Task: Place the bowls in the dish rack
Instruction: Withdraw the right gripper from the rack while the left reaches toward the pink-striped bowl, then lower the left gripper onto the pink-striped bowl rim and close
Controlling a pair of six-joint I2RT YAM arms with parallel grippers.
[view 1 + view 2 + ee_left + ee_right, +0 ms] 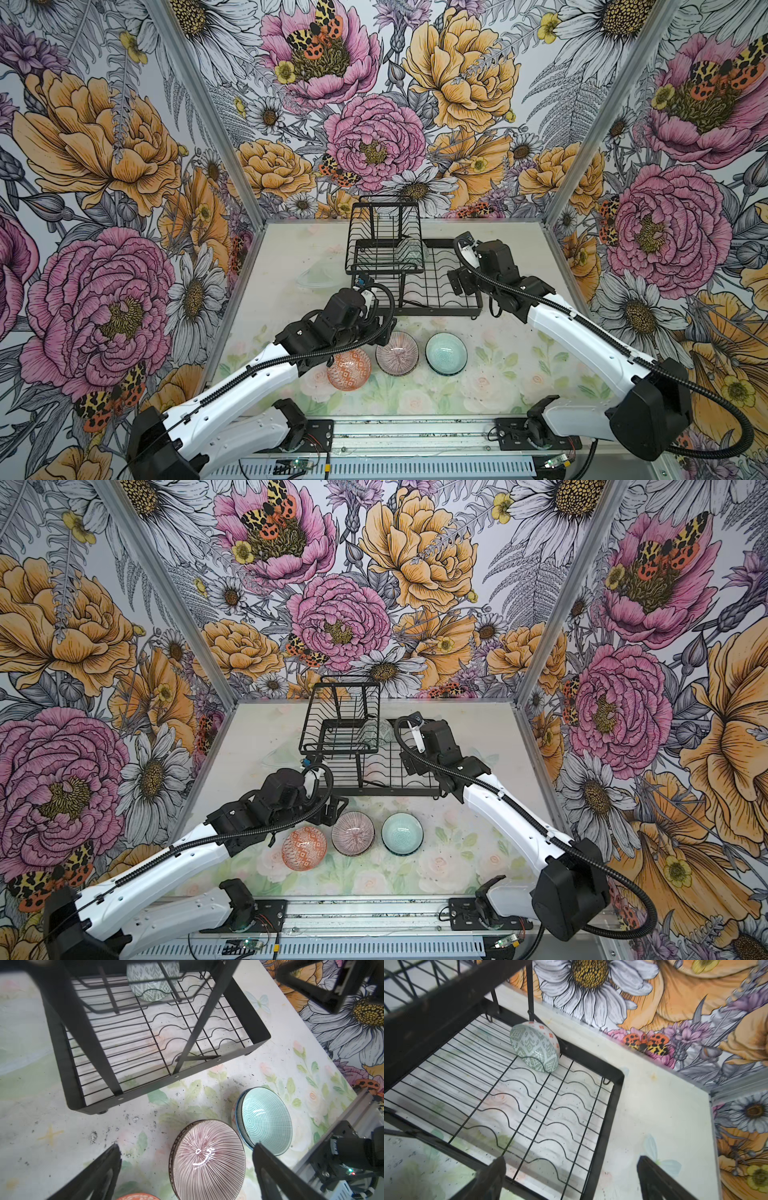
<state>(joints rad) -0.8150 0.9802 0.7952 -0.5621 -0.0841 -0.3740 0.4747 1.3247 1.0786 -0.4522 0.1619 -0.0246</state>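
Just ahead of spread left gripper (186, 1146), pink ribbed bowl (207, 1159), untouched

Top views: set high over the front edge of the desk (519, 374), side by side, tilted down and forward; far enough back to take in the whole desk and the dish rack (411, 270).
Left wrist: just behind the left hand (187, 1147), looking out between its fingers (99, 1172), close above the pink bowl (207, 1159).
Right wrist: behind the right hand (571, 1157), close over the rack's base.
Shared: both wrist views show the grey-green bowl (534, 1047), ahead of each hand.
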